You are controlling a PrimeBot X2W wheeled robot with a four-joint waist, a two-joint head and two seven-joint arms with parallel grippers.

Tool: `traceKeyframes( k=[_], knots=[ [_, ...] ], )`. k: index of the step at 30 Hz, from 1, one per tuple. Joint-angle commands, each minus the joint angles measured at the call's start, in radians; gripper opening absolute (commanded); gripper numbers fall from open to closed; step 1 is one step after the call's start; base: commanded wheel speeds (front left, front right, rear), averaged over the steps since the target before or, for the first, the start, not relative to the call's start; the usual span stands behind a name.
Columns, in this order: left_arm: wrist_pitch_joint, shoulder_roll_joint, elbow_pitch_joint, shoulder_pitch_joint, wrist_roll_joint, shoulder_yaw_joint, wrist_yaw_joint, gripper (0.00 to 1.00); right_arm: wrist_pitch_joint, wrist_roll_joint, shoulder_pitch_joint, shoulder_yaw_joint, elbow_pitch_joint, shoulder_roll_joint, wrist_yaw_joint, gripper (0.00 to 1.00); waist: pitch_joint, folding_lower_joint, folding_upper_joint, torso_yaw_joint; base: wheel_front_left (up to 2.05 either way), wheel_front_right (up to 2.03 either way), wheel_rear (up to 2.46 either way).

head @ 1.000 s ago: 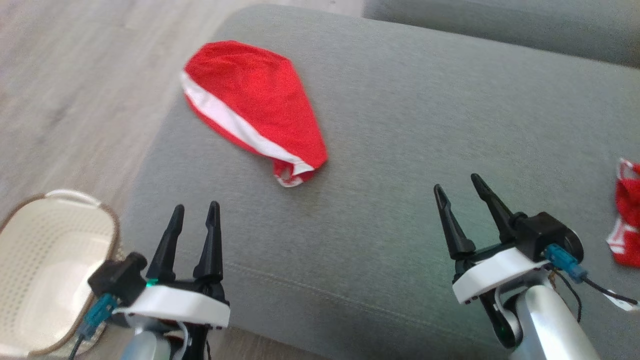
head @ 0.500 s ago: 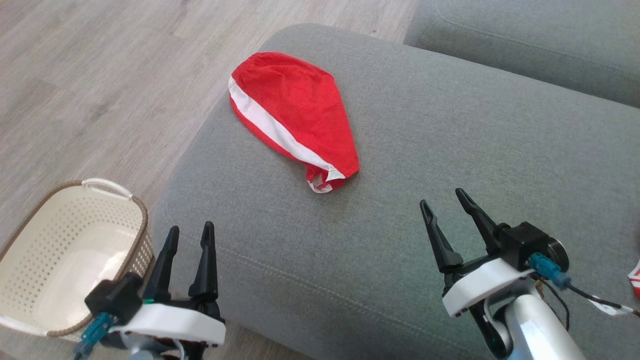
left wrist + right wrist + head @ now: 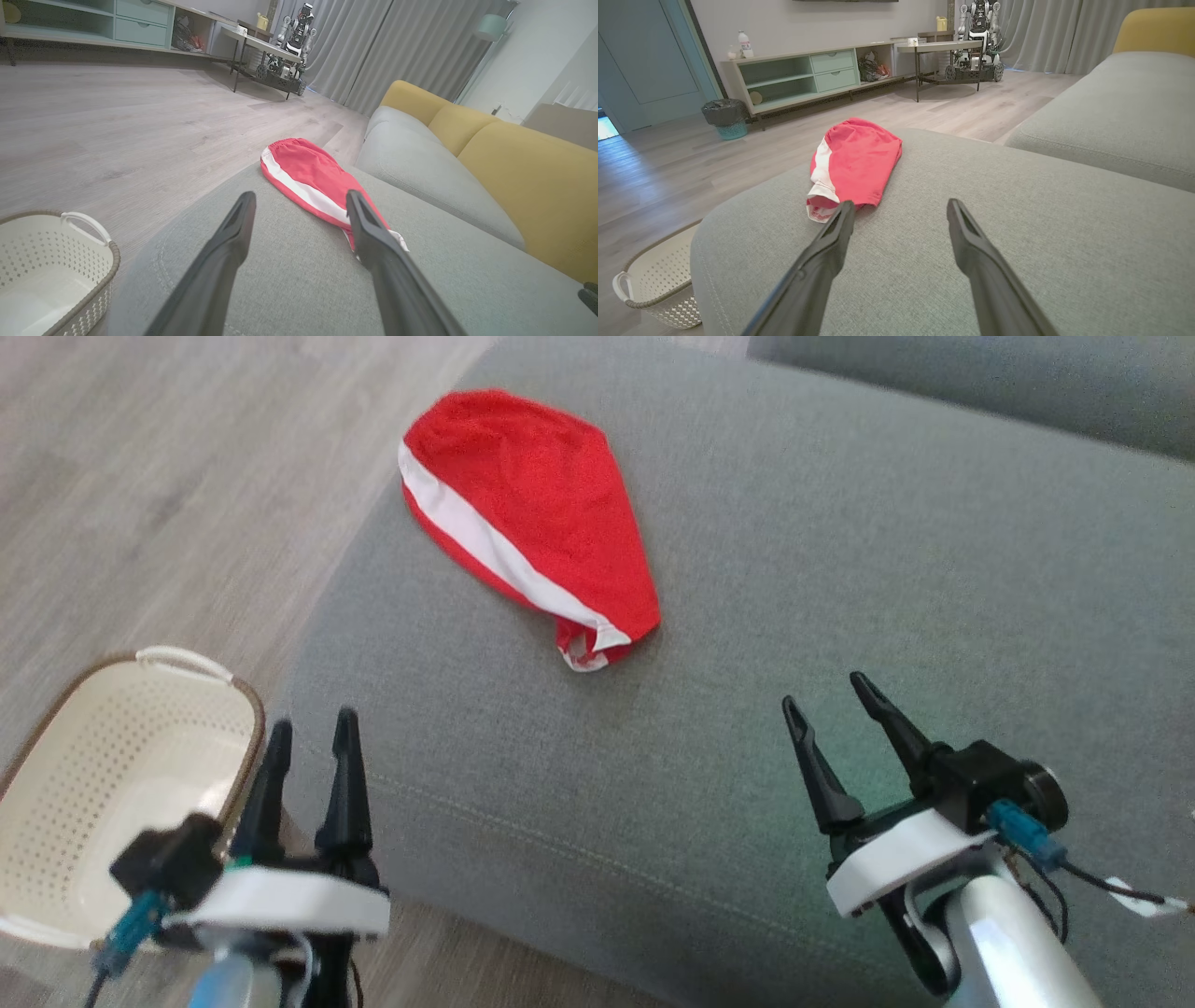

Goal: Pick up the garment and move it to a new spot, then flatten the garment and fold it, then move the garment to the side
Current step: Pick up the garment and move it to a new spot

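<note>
Grey sofa seat [image 3: 840, 569] lay under and ahead of both sets of fingers. Wood floor [image 3: 140, 476] ran off past the outer side of the left fingers. White perforated basket [image 3: 93, 775] sat on that floor, just outside the left gripper [image 3: 313, 719]. Red, white-striped garment [image 3: 532, 513] lay flat on the seat, ahead of the left fingertips, ahead and inward of the right gripper [image 3: 824, 691], clear of both. Both pairs of fingers were spread wide, gripping nothing.

red garment [image 3: 532, 513] flat on grey cushion [image 3: 840, 569]; both grippers' fingers spread, empty
</note>
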Motion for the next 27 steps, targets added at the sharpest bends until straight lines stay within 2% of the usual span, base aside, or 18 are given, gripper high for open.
traceKeyframes(
  k=[1, 5, 11, 21, 27],
  knots=[
    [-0.005, 0.003, -0.022, -0.081, 0.006, 0.038, -0.01, 1.0, 0.007, -0.013, -0.036, 0.015, -0.05, -0.002, 0.0, 1.0, 0.049, 0.0001, 0.0, -0.003, 0.0, 0.0, 0.0],
    [-0.005, 0.003, 0.026, -0.162, 0.007, 0.053, -0.024, 1.0, 0.045, -0.033, -0.047, 0.004, -0.118, -0.027, 0.0, 1.0, 0.122, 0.0001, 0.0, -0.01, 0.0, 0.0, 0.0],
    [0.0, 0.019, 0.2, -0.344, -0.005, 0.076, -0.041, 1.0, 0.115, -0.051, -0.06, -0.035, -0.252, -0.075, 0.0, 1.0, 0.241, 0.0001, 0.0, -0.029, 0.0, 0.0, 0.0],
    [0.175, 0.101, 0.486, -0.697, -0.042, 0.058, -0.056, 1.0, 0.195, -0.052, -0.091, -0.053, -0.414, -0.112, 0.0, 1.0, 0.392, 0.0001, 0.0, -0.074, 0.0, 0.0, 0.0],
    [0.231, 0.121, 0.653, -0.853, -0.067, 0.057, -0.059, 1.0, 0.216, -0.06, -0.101, -0.06, -0.463, -0.123, 0.0, 1.0, 0.443, 0.0001, 0.0, -0.102, 0.0, 0.0, 0.0]
  ],
)
